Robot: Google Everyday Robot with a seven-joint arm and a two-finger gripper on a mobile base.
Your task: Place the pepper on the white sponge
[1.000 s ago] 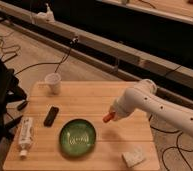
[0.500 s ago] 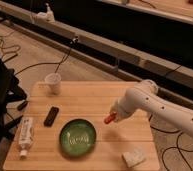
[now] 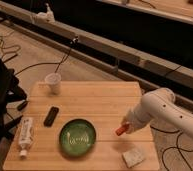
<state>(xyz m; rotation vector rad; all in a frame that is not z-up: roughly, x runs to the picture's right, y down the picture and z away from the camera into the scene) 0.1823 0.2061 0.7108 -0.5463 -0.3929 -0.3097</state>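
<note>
The chief risk from here, as I judged it, was a miss on the drop: the white sponge (image 3: 133,158) was a small target lying close to the near right corner of the surface (image 3: 100,97), so a release made too high or off-centre could let the rounded pepper (image 3: 121,129) roll off the sponge, and perhaps over the right or near edge. A descent too far toward the corner could also push the light sponge along the surface. The pincer (image 3: 124,126) hung above the right side of the surface, between the green plate (image 3: 77,137) and the right edge, and was closed on the pepper, which stuck out below it, tilted down to the left. The pepper was apart from the sponge, which lay nearer the front edge and a little to the right. A white cup (image 3: 53,82), a dark remote-like object (image 3: 51,116) and a white tube (image 3: 24,135) sat well apart on the left side.
</note>
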